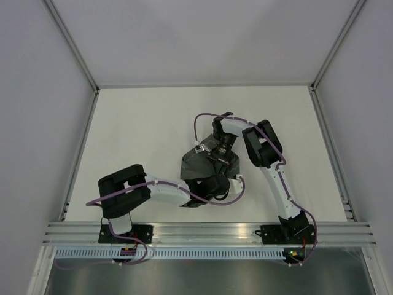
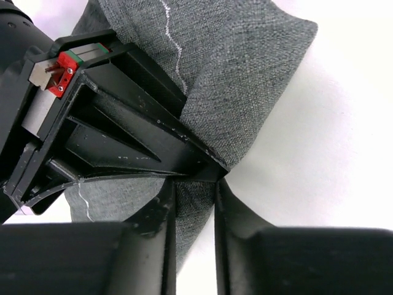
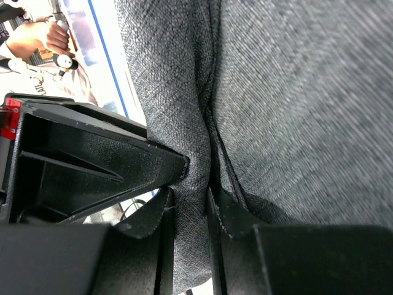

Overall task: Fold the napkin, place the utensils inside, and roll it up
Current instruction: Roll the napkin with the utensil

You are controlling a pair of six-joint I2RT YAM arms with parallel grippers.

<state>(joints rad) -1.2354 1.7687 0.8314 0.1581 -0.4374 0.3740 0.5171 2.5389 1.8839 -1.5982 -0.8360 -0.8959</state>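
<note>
On the left of the overhead view, the left arm's dark elbow block sits above its base. Its white forearm reaches rightward, low over the white table (image 1: pixel 141 129), to the left gripper (image 1: pixel 212 186) at the near edge of the napkin (image 1: pixel 198 165). The napkin is a bunched, dark grey heap near the middle of the table, between the two grippers and touching both. In the left wrist view the grey cloth (image 2: pixel 245 80) spreads away from the gripper over the white surface, with a pale stitched line (image 2: pixel 176 49) wandering down it. A narrow fold of the cloth runs down into the left gripper (image 2: pixel 195 200). The fingers (image 2: pixel 161 215) are drawn close together with that fold filling the gap, so the gripper is clamped on the napkin. To the right, the right arm rises from its base at the near rail and runs up and away to a dark elbow. From there it bends back leftward, so the right gripper (image 1: pixel 220 153) comes down on the far side of the heap. In the right wrist view the cloth (image 3: pixel 307 104) fills most of the frame above the fingers, except at the left. A creased ridge of it is pinched in the right gripper (image 3: pixel 191 206), whose fingers (image 3: pixel 161 215) are nearly together and pressed against the fabric on either side.
</note>
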